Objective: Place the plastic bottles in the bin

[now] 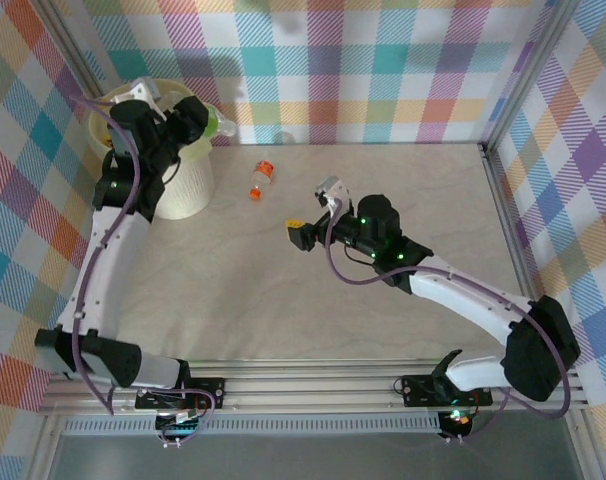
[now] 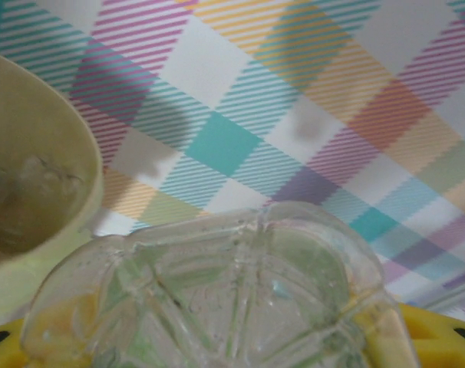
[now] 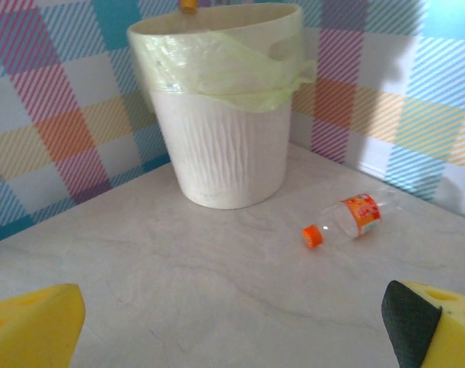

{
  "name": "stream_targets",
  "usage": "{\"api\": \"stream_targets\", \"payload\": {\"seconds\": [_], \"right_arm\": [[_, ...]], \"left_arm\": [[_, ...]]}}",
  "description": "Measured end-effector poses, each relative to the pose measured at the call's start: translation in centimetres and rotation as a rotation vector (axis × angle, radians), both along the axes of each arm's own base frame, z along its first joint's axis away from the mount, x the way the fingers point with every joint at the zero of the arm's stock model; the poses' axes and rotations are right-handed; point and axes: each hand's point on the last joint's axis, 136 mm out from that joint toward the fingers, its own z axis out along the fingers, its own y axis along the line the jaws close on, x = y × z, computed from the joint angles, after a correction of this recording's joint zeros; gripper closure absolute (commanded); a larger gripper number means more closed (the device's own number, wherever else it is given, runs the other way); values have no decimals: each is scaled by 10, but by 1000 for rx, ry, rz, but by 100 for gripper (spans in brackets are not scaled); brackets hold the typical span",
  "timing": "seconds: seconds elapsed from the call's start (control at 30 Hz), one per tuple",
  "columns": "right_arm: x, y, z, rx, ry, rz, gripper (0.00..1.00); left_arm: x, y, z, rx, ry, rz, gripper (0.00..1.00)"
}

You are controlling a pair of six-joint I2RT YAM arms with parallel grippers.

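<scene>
The pale-yellow bin (image 1: 188,185) stands at the back left, with a ribbed wall and a greenish liner (image 3: 240,69) folded over its rim. My left gripper (image 1: 196,122) is level with the rim's right side and is shut on a clear, green-tinted plastic bottle (image 2: 232,291), whose neck pokes out past the rim (image 1: 219,125). The yellow pads (image 2: 440,337) flank it. Another bottle (image 1: 261,180), clear with an orange cap and label (image 3: 349,218), lies on the table right of the bin. My right gripper (image 1: 301,236) hovers open mid-table, facing both, its fingers (image 3: 33,326) wide apart.
Checked walls close off the back and both sides. Crumpled clear plastic shows inside the bin (image 2: 25,184). Open pale tabletop (image 1: 403,180) stretches right of the bin and in front of my right gripper.
</scene>
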Motion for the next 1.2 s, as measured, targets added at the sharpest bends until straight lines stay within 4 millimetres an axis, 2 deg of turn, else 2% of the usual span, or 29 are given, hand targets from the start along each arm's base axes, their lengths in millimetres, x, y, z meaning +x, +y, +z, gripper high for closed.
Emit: {"api": "stream_targets", "payload": {"seconds": [0.17, 0.4, 0.67, 0.8, 0.9, 1.07, 1.2], "right_arm": [[1, -17, -11, -26, 14, -75, 0], [3, -31, -21, -56, 25, -143, 0], [-1, -46, -22, -75, 12, -190, 0], [-2, -52, -20, -82, 1, -208, 0], [-2, -56, -22, -89, -2, -222, 0], [-2, -60, -25, -102, 1, -238, 0], [-2, -62, -22, -100, -4, -248, 0]], "left_arm": [[29, 35, -6, 13, 28, 96, 48], [60, 99, -5, -13, 7, 284, 48], [97, 167, -30, -116, 18, 450, 47], [121, 183, -42, -159, 31, 449, 46], [136, 185, -51, -176, 53, 440, 45], [145, 188, -74, -208, 117, 456, 27], [153, 190, -74, -225, 136, 456, 11]]}}
